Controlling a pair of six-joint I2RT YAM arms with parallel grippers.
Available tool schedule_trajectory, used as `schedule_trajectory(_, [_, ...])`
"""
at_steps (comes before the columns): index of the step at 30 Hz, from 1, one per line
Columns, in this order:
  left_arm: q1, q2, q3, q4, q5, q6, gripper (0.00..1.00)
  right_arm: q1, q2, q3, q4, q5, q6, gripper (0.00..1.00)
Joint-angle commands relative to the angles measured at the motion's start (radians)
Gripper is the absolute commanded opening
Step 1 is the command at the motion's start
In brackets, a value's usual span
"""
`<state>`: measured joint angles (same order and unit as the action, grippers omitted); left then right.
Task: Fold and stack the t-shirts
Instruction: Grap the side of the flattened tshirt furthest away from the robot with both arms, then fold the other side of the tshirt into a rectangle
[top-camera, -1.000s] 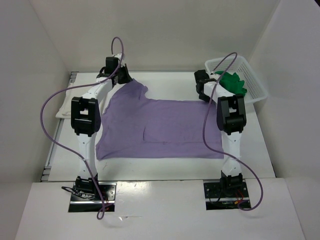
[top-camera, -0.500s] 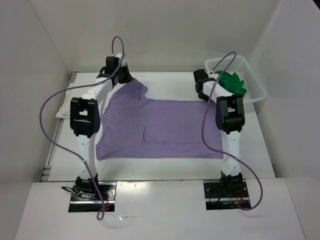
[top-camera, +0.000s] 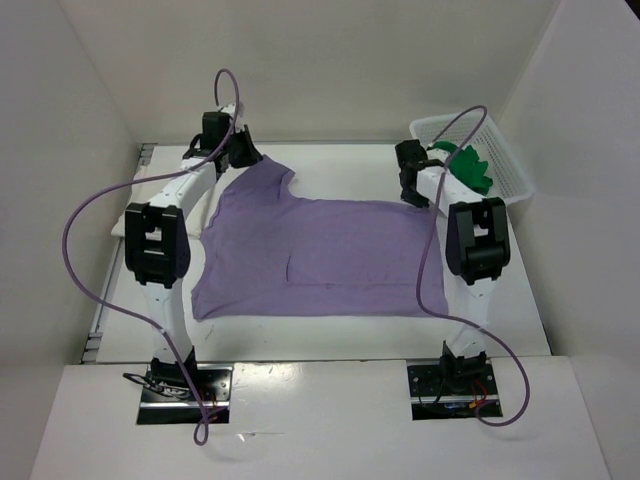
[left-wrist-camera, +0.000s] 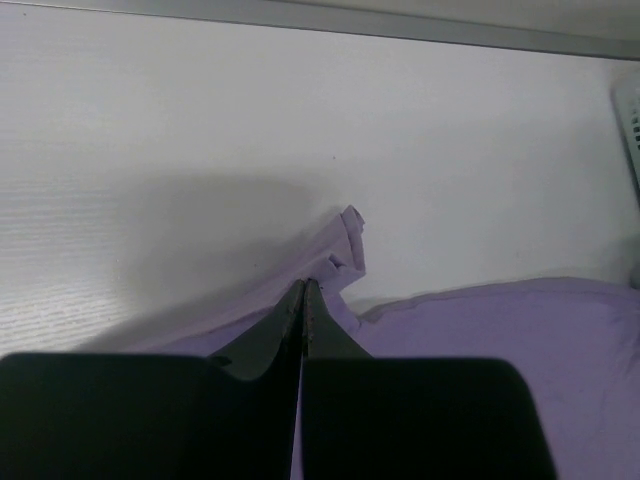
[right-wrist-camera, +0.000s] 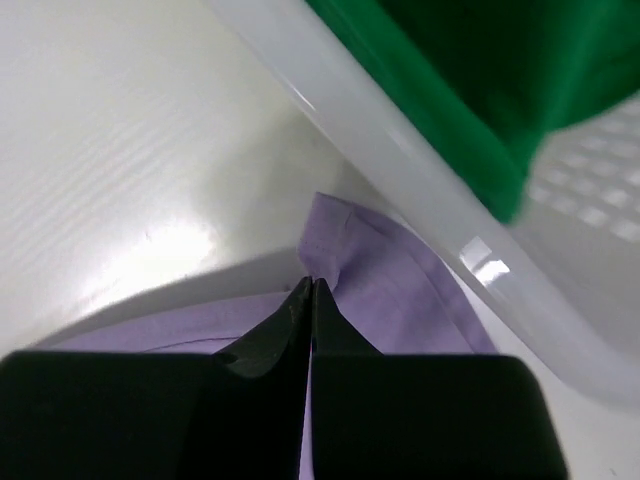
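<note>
White tabletop (top-camera: 340, 172): left gripper (left-wrist-camera: 303, 290) and right gripper (right-wrist-camera: 312, 286) pinched tight on lavender purple cloth t-shirt's (top-camera: 330, 255) far corners, I should lift both evenly.

Lavender shirt (top-camera: 330, 255), green shirt (top-camera: 470, 168) (white lattice basket (top-camera: 512, 170)).

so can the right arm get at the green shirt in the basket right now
Probably not yet: the right arm's jaws are shut on a corner of the purple shirt, so it is occupied. Otherwise the way looks free: the green shirt lies uncovered in the open basket just beside it.
</note>
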<state>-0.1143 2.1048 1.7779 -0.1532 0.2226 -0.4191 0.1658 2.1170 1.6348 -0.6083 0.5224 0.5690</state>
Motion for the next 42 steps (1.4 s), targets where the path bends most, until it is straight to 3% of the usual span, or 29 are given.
schedule_trajectory(1, [-0.004, -0.120, -0.035, 0.046, -0.002, -0.006, 0.00, -0.003, -0.167, -0.091, 0.041, -0.018, -0.014, 0.01])
schedule_trajectory(5, [0.008, -0.195, -0.106, 0.055, -0.011, -0.027, 0.00, -0.003, -0.252, -0.179, 0.041, -0.038, -0.014, 0.01])
schedule_trajectory(11, [0.053, -0.390, -0.334, 0.080, 0.009, -0.078, 0.00, -0.014, -0.394, -0.335, -0.002, -0.146, 0.008, 0.01])
schedule_trajectory(20, [0.172, -0.708, -0.627, -0.025, 0.072, -0.124, 0.00, -0.035, -0.538, -0.521, -0.011, -0.240, 0.017, 0.01])
schedule_trajectory(25, [0.212, -0.818, -0.721, -0.088, 0.113, -0.124, 0.00, -0.117, -0.549, -0.572, -0.011, -0.274, -0.004, 0.01])
schedule_trajectory(32, [0.212, -0.894, -0.749, -0.204, 0.146, -0.112, 0.00, -0.129, -0.577, -0.572, -0.041, -0.275, -0.014, 0.00])
schedule_trajectory(42, [0.212, -0.914, -0.664, -0.440, 0.247, -0.121, 0.00, -0.129, -0.621, -0.575, -0.097, -0.257, -0.014, 0.00])
